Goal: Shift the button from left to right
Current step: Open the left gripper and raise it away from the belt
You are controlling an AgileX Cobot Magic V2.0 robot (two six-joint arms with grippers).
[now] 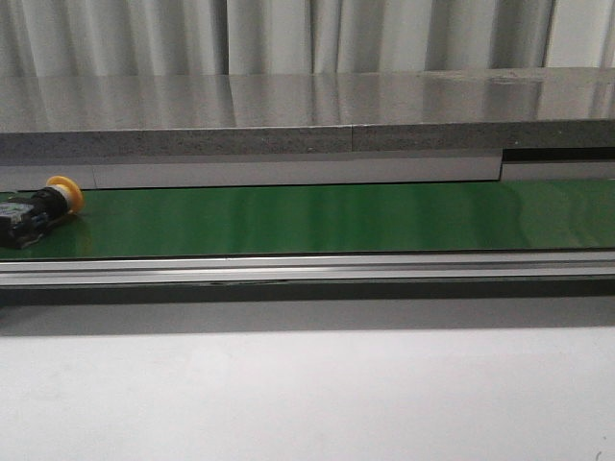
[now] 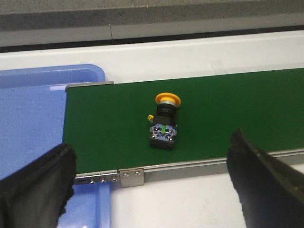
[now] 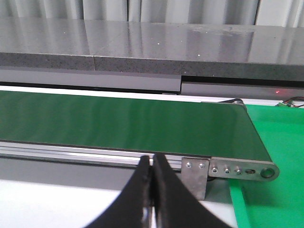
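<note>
The button (image 1: 43, 208) lies on its side on the green conveyor belt (image 1: 327, 219) at the far left, its yellow cap pointing right and away. In the left wrist view the button (image 2: 165, 120) lies on the belt just beyond the gripper, cap on the far side. My left gripper (image 2: 152, 183) is open and empty, its black fingers (image 2: 35, 185) wide apart, short of the belt's near rail. My right gripper (image 3: 152, 164) is shut and empty, in front of the near rail by the belt's right end. Neither gripper shows in the front view.
A blue tray (image 2: 28, 114) sits at the belt's left end. A green tray (image 3: 280, 161) sits past the belt's right end. A grey shelf (image 1: 307, 110) runs behind the belt. An aluminium rail (image 1: 307, 267) edges the belt's near side above the white table (image 1: 307, 394).
</note>
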